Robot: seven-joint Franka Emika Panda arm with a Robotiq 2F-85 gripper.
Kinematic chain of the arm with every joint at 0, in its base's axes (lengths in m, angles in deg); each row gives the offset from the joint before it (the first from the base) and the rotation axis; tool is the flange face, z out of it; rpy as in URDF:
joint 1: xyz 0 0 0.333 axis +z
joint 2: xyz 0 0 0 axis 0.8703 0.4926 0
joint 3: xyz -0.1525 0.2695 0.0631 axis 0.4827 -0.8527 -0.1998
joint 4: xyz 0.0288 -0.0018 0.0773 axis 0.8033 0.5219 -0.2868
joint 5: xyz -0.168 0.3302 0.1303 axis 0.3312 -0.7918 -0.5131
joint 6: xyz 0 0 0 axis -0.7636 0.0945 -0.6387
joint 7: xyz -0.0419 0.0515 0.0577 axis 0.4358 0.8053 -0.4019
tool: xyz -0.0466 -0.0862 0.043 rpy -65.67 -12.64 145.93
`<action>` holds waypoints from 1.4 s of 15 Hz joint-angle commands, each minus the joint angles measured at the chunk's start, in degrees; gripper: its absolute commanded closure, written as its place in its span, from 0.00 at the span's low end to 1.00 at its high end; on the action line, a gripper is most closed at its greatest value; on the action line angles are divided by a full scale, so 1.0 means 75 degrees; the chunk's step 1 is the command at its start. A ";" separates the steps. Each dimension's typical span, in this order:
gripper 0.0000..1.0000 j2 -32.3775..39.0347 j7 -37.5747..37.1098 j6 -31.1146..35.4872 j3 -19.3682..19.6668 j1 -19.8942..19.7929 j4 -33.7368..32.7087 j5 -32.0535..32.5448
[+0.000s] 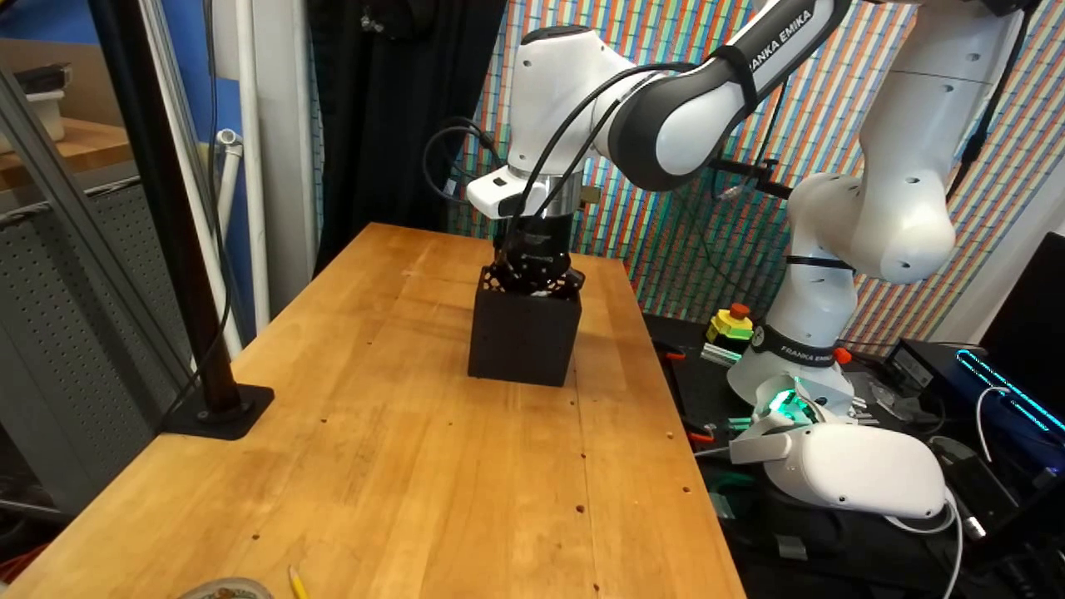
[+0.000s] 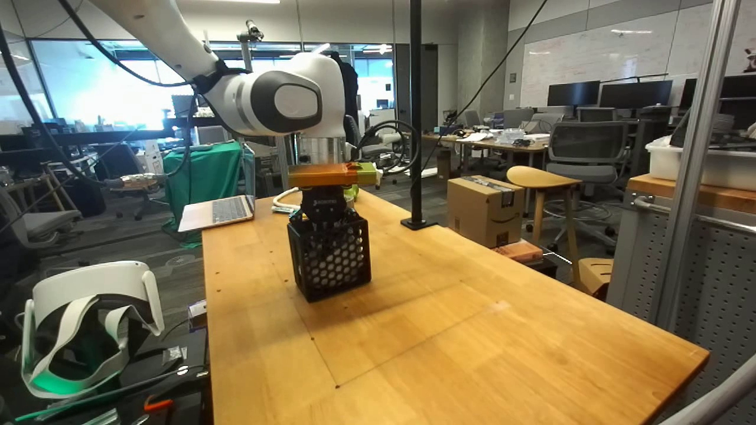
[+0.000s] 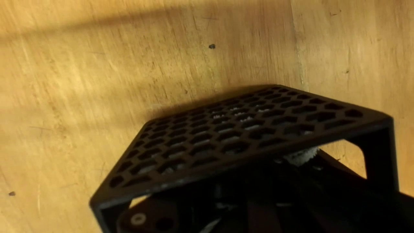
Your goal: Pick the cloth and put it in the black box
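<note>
- In an exterior view: arm (image 1: 566, 91) bends over wood table (image 1: 358, 466), gripper (image 1: 537, 268) pointing down, lower part inside black box (image 1: 524, 341). Fingers hidden by wall; can't tell if clenched or released.
- Black box upright on table, solid wall twd cam; tiny pale bit at rim beside gripper, too small to ID.
- Blk post (image 1: 170, 208) stands on table edge opp. arm's base; striped curtain (image 1: 657, 241) behind.
- Wht headset (image 1: 865, 470) & yellow/red button (image 1: 730, 323) off table, nr base. Pencil (image 1: 297, 584) on table at frame's bottom, next to a round thing (image 1: 229, 589), cut off.
- In an exterior view: black box (image 2: 333, 262) has hex-hole wall twd cam; pale stuff shows thru holes. Gripper goes in from above; fingertips not readable here either.
- Orange/grn block (image 2: 331, 175) at wrist, just above gripper.
- Open laptop (image 2: 221, 211) by table's far end; carton (image 2: 481, 209) & stool (image 2: 540, 177) off past edge w/ post.
- Wrist view: cloth (image 3: 302, 157), whitish & fuzzy, is in the black box; shows just past rim beside dark gripper parts, also as wht flecks thru hex holes.
- Gripper fills much of box opening; too dark to tell if fingers grasp cloth or are off it.
- Wood grain fills upper frame, w/ shadows across.
</note>
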 commanded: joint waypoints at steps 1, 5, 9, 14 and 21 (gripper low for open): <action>0.99 -0.0499 -0.0641 -0.0364 -0.0186 -0.0021 -0.0054 0.0537; 0.99 -0.1208 -0.1381 -0.0889 -0.0447 0.0108 -0.0155 0.1411; 0.99 -0.1602 -0.1735 -0.1307 -0.0637 0.0239 -0.0347 0.1729; 0.99 -0.1739 -0.1907 -0.0944 -0.0733 0.0513 -0.0224 0.1448; 0.99 -0.1717 -0.1903 -0.0618 -0.0698 0.0755 -0.0052 0.0993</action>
